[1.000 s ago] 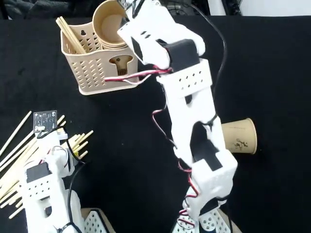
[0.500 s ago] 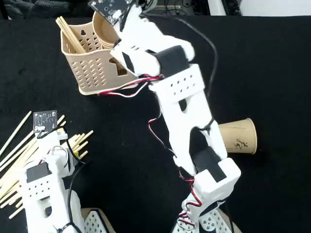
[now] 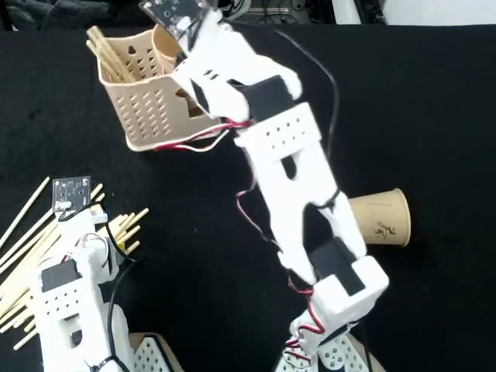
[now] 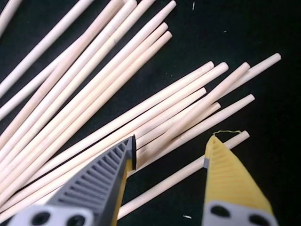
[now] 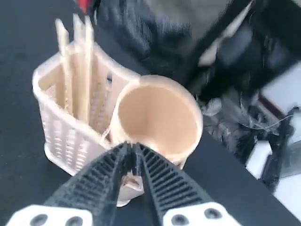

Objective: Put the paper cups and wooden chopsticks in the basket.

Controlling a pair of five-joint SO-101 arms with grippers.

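A beige perforated basket (image 3: 147, 105) stands at the far left of the black table with several wooden chopsticks (image 3: 107, 53) upright in it. My right gripper (image 5: 133, 153) is shut on the rim of a paper cup (image 5: 157, 115), which sits in the basket (image 5: 66, 127) beside those chopsticks (image 5: 75, 61). In the high view a sliver of this cup (image 3: 164, 48) shows under the right arm's wrist. A second paper cup (image 3: 380, 218) lies on its side at the right. My left gripper (image 4: 171, 143) hangs open just above a loose pile of chopsticks (image 4: 94, 94) at the near left (image 3: 19, 263).
The right arm (image 3: 294, 178) stretches across the middle of the table from its base at the front edge. The left arm (image 3: 74, 291) stands at the near left. Dark clutter lies beyond the table's far edge.
The right arm has swung left and moved down a little at the cup, which was already in the basket. The basket has shifted slightly. The left arm has not moved.
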